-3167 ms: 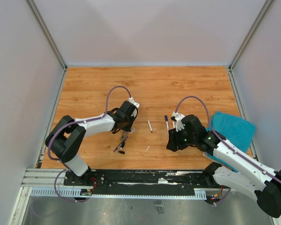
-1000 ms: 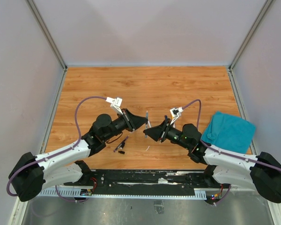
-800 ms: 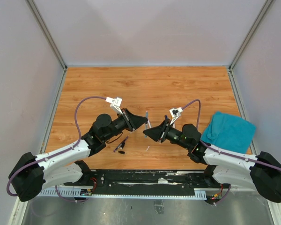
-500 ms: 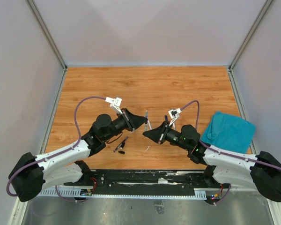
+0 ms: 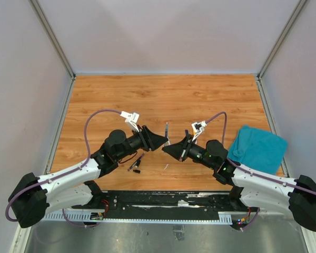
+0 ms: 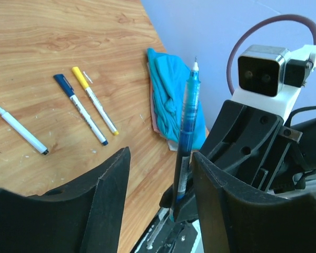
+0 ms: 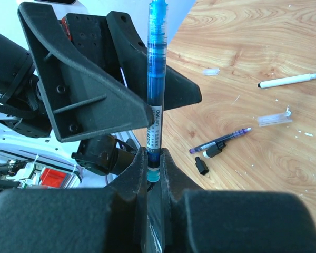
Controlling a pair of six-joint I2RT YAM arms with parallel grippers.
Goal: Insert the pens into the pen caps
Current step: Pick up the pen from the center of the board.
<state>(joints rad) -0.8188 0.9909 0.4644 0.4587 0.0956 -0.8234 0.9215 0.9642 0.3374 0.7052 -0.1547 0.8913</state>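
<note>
The wooden desk [image 5: 200,95] is seen from above, enclosed by pale walls. Over its near half the left arm [image 5: 68,176] and the right arm [image 5: 258,179] are stretched toward each other, so that their tips are brought almost together near the middle. A teal cloth [image 5: 259,147] is laid crumpled on the right part of the desk, just beyond the right arm.

The left fingers [image 6: 108,184] are held moderately apart and nothing is gripped by them. The right fingers [image 7: 137,174] are pressed shut on the lower end of a blue pen [image 7: 156,79], which is held upright above the desk. In the left wrist view this pen is seen standing in the gap between the left fingers, closer to the finger on the right of that view; whether that finger is touched cannot be told.

Further pens are left lying on the desk. Near the cloth, a blue-ended pen [image 6: 80,109] and a yellow-ended pen [image 6: 95,100] are laid just beside each other, with a white pen [image 6: 20,129] somewhat apart from them. On the left arm's side, a dark purple-tipped pen [image 7: 219,141] is seen. A black cap [image 7: 201,166] is found just beside the purple-tipped pen, and a clear cap [image 7: 274,119] between it and the white pen.
</note>
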